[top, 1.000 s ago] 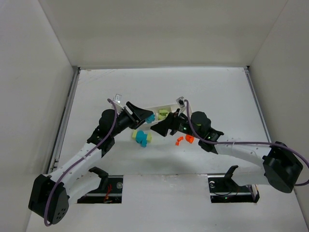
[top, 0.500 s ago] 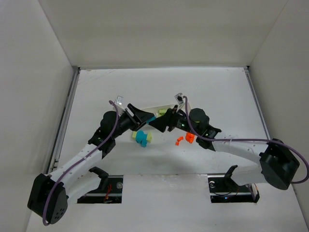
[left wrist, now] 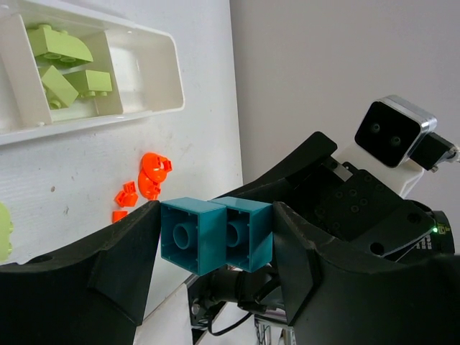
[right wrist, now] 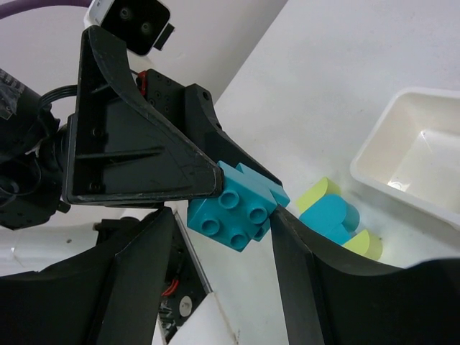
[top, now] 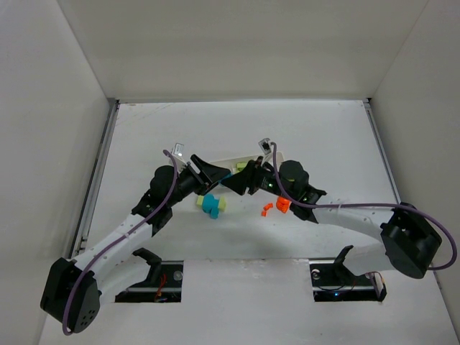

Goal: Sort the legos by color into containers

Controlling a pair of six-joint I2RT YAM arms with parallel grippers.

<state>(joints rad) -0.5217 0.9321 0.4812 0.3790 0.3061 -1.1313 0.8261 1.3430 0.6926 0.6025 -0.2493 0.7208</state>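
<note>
Left wrist view: left gripper clamps 2 teal bricks; right gripper straddles them, grip unclear.

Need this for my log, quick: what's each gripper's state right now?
Left gripper: closed on the two cyan bricks.
Right gripper: jaws straddle those bricks; grip cannot be told.

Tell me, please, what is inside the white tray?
One compartment of the tray holds yellow-green bricks; the end compartment beside it shows none. The rest is cut off in the wrist view and covered by the arms from above.
</note>
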